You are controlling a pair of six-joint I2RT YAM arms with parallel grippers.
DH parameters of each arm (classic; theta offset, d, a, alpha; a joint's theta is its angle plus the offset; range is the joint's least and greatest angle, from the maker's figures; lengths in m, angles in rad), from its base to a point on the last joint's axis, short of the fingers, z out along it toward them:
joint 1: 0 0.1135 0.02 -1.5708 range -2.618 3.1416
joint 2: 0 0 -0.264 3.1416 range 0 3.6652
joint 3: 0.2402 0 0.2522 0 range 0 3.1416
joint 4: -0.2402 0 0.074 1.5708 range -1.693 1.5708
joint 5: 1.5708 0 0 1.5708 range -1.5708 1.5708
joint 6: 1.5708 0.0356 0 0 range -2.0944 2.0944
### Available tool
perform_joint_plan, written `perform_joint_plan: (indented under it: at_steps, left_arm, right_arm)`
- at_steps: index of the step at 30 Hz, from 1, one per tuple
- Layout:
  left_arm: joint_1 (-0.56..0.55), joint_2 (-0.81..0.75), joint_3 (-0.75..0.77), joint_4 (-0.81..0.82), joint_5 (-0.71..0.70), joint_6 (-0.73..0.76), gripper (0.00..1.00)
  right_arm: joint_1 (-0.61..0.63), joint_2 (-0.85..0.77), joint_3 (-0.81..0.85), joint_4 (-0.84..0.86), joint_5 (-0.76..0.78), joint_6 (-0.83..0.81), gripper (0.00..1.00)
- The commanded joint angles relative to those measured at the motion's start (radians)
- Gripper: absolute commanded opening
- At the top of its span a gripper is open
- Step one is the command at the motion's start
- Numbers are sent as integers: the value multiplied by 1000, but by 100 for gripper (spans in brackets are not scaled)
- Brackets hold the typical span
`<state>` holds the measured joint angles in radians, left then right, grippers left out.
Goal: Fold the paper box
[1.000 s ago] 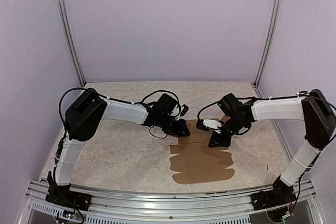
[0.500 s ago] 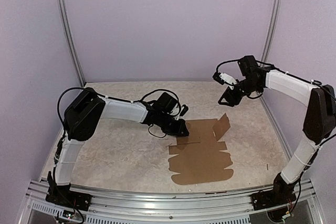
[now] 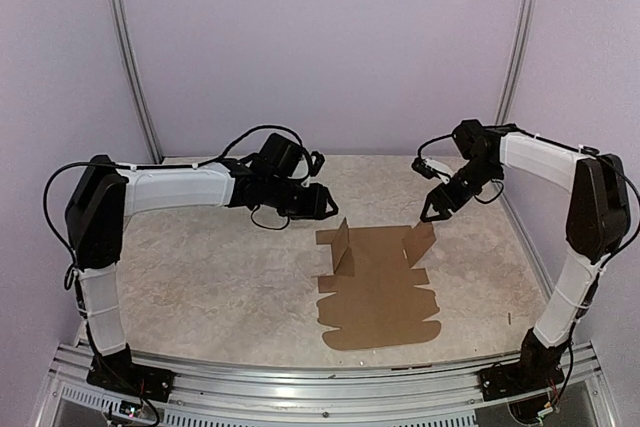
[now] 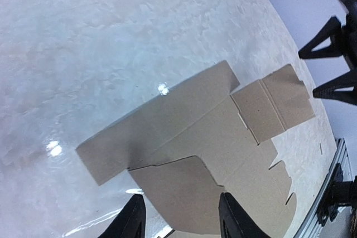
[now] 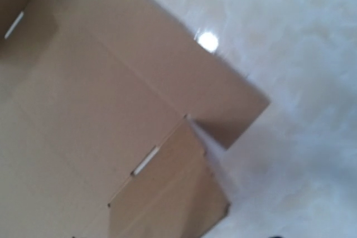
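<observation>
table [image 3: 220,277]: pale marbled top. paper box [image 3: 385,297]: brown sheet lying mostly flat, centre to lower centre of the top view, with left flap [image 3: 341,247] and right flap [image 3: 424,240] standing at its upper edge. it looks nearly as wide as long; i judge the long axis top-to-bottom in frame. left gripper [image 3: 325,202]: jaws parted, holding nothing, up-left of the left flap. right gripper [image 3: 432,209]: jaws well parted, holding nothing, just above the right flap, the nearer of the two. the sheet lies frame-down from both. i find no brand, label or writing.
</observation>
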<state>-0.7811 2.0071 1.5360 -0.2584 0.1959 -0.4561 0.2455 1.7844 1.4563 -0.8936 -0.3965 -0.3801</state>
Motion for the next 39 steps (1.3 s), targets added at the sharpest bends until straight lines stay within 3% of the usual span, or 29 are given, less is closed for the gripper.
perform_joint_plan:
  at_steps: [1,5,7,18,24,27,31,35,39]
  left_arm:
    - [91,-118,-131,15,-74,-168,46]
    - [141,-146,-186,28,-33,-241,47]
    - [139,-134,-189,29,-20,-249,47]
    - [139,-44,-201,46,11,-329,47]
    - [147,-22,-266,164,77,-341,48]
    - [140,-59,-377,342,180,-312,49]
    - [120,-123,-463,449,246,-233,57]
    - [114,-130,-495,472,311,-217,55]
    - [114,-127,-522,546,364,-251,47]
  right_arm:
    - [2,26,13,-70,5,46,68]
    - [2,19,-16,-71,5,64,67]
    - [2,28,-32,-69,-21,76,62]
    - [2,69,-52,-57,-114,109,1]
    - [1,33,-46,-44,-131,127,0]
    - [-6,6,-53,-30,-124,136,0]
    - [-21,-24,-58,-19,-132,141,0]
    - [-29,-43,-60,-15,-126,143,0]
    - [-35,-55,-69,-12,-116,144,0]
